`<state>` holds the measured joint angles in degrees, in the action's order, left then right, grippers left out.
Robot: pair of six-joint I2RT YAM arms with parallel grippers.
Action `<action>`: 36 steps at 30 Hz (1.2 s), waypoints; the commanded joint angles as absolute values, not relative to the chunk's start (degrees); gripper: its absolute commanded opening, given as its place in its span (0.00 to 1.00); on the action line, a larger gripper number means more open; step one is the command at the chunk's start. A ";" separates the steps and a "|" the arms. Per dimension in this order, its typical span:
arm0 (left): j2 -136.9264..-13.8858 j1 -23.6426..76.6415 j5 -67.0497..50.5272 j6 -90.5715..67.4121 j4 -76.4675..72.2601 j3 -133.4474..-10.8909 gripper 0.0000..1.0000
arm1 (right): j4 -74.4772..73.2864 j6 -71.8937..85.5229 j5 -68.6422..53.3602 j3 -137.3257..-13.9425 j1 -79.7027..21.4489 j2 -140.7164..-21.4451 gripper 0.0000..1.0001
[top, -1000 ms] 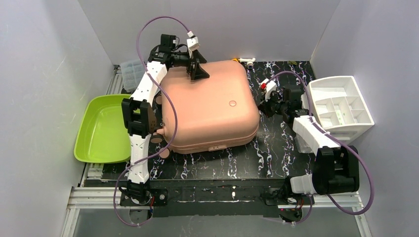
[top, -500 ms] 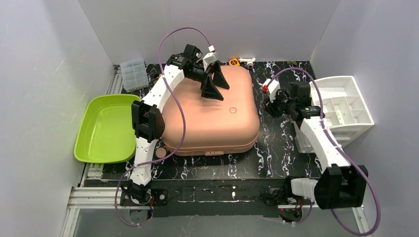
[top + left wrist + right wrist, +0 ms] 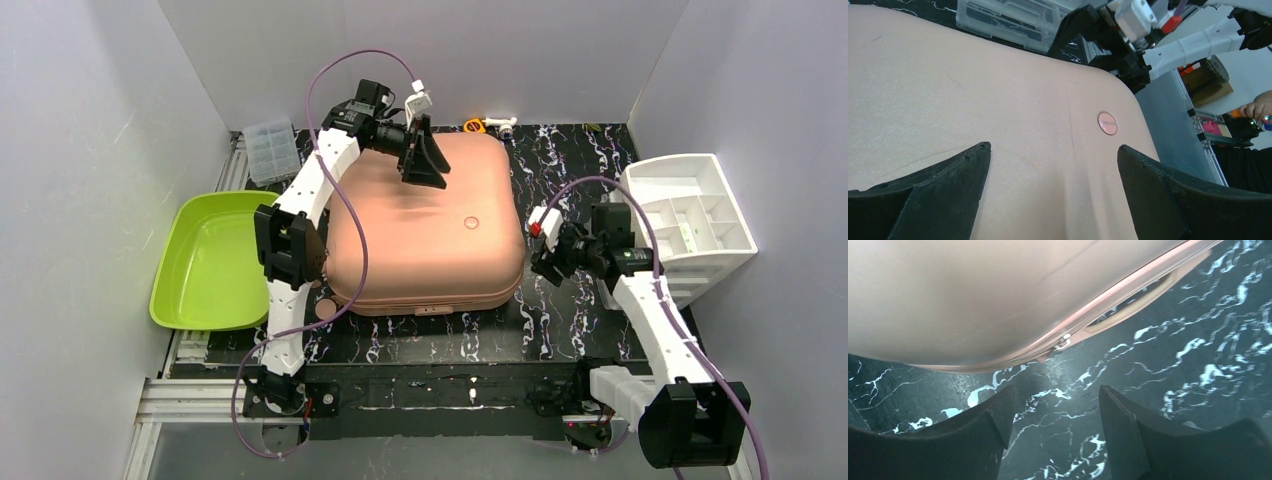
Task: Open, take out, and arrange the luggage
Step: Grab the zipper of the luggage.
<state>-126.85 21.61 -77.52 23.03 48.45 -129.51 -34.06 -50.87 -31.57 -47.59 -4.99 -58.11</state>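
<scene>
The salmon-pink luggage (image 3: 425, 225) lies flat and zipped shut in the middle of the black marbled table. My left gripper (image 3: 425, 165) hovers open over the far part of its lid, with bare pink shell (image 3: 1023, 100) and a round badge (image 3: 1107, 123) showing between the fingers; the left gripper (image 3: 1053, 146) holds nothing. My right gripper (image 3: 545, 255) is low beside the luggage's right side. In the right wrist view the right gripper (image 3: 1057, 388) is open over the table, just short of the zipper pull (image 3: 1062, 343) and the side handle (image 3: 1143, 295).
A lime-green tray (image 3: 205, 260) sits at the left edge. A white drawer organizer (image 3: 690, 220) stands at the right, close behind my right arm. A clear compartment box (image 3: 268, 148) lies at the back left, and small items (image 3: 495, 124) lie behind the luggage.
My right gripper went from shut to open and moved nearer along the luggage's right side. My left gripper swung from the lid's far edge over the lid, then back slightly.
</scene>
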 commanded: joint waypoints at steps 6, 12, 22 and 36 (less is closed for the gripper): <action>-127.93 18.91 -71.74 5.91 40.19 -131.15 0.98 | -11.62 -48.58 -35.55 -36.83 -4.92 -59.77 0.72; -128.90 18.86 -71.94 4.02 37.33 -131.62 0.98 | -5.18 -47.62 -37.89 -34.81 -4.92 -61.06 0.72; -129.96 18.60 -72.52 1.64 33.80 -131.07 0.98 | 3.78 -47.33 -42.61 -30.38 -4.92 -63.85 0.67; -135.16 18.40 -69.04 2.02 30.76 -133.10 0.98 | 8.14 -46.68 -37.19 -30.45 -4.93 -67.45 0.01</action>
<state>-131.35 18.81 -71.88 3.16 27.79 -133.69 3.66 -50.35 -41.91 -29.82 -4.27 -65.80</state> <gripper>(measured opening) 0.982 0.040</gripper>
